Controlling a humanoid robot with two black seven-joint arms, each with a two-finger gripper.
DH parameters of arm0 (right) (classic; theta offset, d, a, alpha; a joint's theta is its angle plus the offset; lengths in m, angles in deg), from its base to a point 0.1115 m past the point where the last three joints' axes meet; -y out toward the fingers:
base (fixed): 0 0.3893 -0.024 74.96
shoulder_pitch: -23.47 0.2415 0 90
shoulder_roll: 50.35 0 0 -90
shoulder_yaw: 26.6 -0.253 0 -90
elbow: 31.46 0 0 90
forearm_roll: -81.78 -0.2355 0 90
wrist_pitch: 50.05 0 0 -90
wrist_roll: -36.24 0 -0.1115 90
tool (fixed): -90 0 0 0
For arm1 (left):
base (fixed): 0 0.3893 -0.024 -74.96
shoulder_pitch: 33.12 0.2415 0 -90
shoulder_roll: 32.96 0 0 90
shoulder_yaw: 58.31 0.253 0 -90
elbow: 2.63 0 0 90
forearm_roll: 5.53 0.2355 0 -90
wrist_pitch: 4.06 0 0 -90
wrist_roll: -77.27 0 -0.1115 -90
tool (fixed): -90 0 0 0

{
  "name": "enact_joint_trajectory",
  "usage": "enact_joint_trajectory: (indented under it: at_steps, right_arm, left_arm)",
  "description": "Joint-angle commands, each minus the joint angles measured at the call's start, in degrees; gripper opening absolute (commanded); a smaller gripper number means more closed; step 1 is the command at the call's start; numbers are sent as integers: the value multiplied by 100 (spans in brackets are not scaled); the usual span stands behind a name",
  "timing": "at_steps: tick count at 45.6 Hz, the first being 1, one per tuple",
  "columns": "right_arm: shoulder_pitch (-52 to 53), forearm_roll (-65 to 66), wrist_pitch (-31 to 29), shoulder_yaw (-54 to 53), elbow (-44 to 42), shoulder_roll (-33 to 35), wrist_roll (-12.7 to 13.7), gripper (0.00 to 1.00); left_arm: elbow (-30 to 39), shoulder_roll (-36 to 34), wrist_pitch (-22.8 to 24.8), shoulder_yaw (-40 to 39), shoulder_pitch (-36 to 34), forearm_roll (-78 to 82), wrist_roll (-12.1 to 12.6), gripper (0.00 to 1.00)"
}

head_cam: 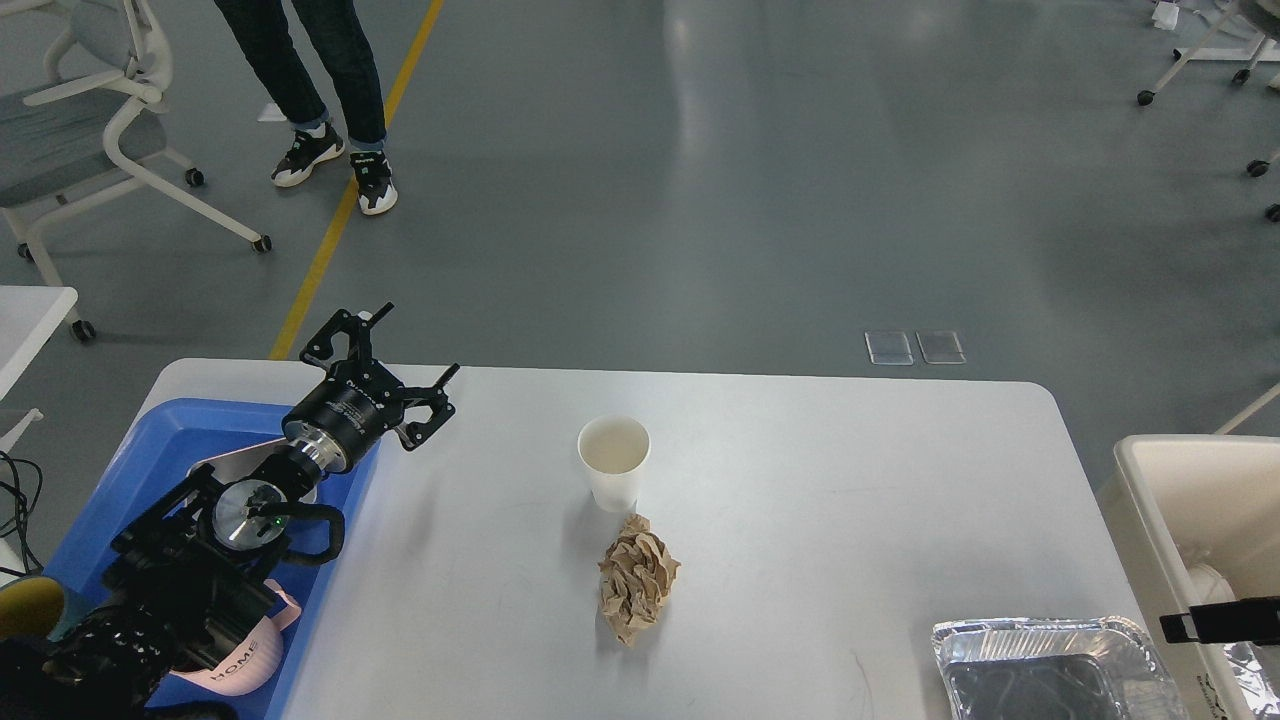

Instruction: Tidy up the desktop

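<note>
Our left gripper (400,355) hangs with its fingers spread wide and empty above the far rim of the blue plastic tray (150,440), at the left end of the large white glossy desktop (850,500). Only a black sliver of our right arm (1220,620) shows at the right edge; we cannot tell how its gripper stands. 3 loose things remain: a white paper cup (613,462) upright mid-table, a crumpled brown paper ball (636,578) just in front of it, and a foil tray (1050,668) near the cream-white plastic bin (1150,500). We judge the clearing partway done; next, reach for the foil tray with the right gripper.
</note>
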Motion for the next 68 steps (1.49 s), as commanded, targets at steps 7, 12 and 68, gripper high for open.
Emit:
enact_joint_trajectory:
  at_steps: [7, 12, 68]
  right_arm:
    - [-458, -88, 254, 5, -329, -345, 348, 100]
    - [-633, -158, 369, -4, -514, -512, 427, 100]
    - [-1469, -931, 580, -4, -1903, -1787, 383, 100]
  left_arm:
    - [0, 16, 13, 0, 35, 0, -8, 97]
    - [0, 43, 13, 9, 53, 0, -26, 97]
    - [35, 16, 40, 9, 246, 0, -26, 97]
